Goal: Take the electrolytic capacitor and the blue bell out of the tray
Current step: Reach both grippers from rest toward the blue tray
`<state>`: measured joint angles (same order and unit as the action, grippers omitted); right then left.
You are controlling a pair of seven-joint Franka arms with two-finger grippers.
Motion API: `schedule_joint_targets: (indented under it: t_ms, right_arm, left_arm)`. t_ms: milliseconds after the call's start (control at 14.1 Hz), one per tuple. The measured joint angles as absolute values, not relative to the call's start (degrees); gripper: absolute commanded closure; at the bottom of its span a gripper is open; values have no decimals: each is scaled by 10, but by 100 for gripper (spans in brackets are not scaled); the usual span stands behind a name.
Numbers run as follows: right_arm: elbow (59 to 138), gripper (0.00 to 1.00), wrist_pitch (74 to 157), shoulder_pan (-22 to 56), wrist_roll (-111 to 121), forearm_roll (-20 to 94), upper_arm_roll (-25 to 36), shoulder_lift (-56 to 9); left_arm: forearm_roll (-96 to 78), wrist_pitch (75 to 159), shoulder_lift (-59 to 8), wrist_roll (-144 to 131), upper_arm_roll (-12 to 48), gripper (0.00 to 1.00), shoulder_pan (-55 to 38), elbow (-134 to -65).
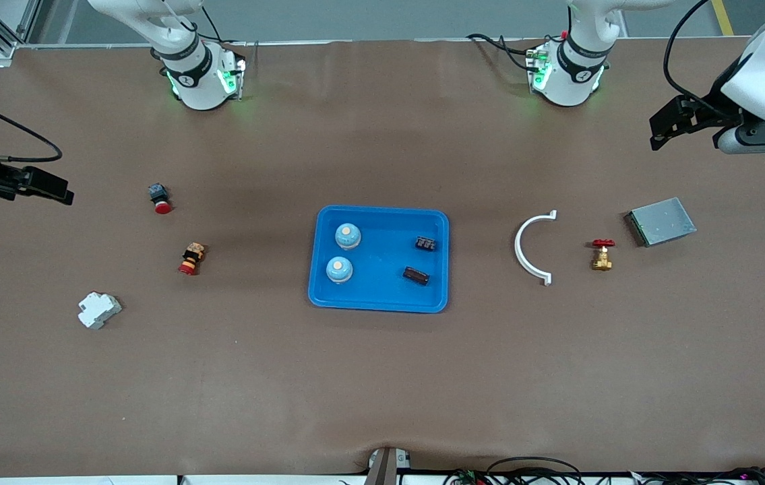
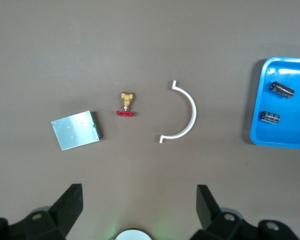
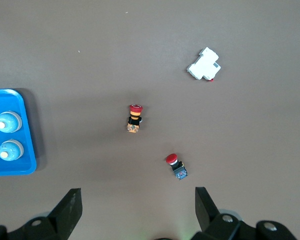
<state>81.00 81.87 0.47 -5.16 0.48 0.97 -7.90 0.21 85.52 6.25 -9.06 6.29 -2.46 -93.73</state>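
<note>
The tray (image 1: 379, 259) sits at the middle of the table and serves as the reference for everything below. Inside it are four items. Two blue bells (image 1: 348, 236) (image 1: 339, 270) stand upright along the tray's edge toward the right arm's end of the table. Two electrolytic capacitors (image 1: 426, 244) (image 1: 416, 275) lie on their sides along the edge toward the left arm's end. Nothing has been removed from the tray yet.

The left gripper (image 1: 682, 122) hangs in the air well away from the tray, over the table's left-arm end, above the area of the grey metal box (image 1: 661, 221). Its jaws stand wide apart and hold nothing. The right gripper (image 1: 35, 184) hangs over the table's right-arm end, likewise well away from the tray, jaws spread and empty.

The governing relation is side-matching: the capacitors lie on the tray's left-arm side, the bells on its right-arm side. The left arm therefore appears the nearer one for a capacitor, the right arm for a bell. Each capacitor's long axis runs roughly along the tray's length, slightly skewed, so the jaws would likely need to close across that axis.
</note>
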Motion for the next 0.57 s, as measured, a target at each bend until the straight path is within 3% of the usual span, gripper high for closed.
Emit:
schedule_joint_targets:
  t_ms: [569]
  right_arm:
    - [810, 0, 818, 5, -52, 5, 10, -79]
  left_arm:
    - [2, 855, 60, -91, 63, 0, -24, -930]
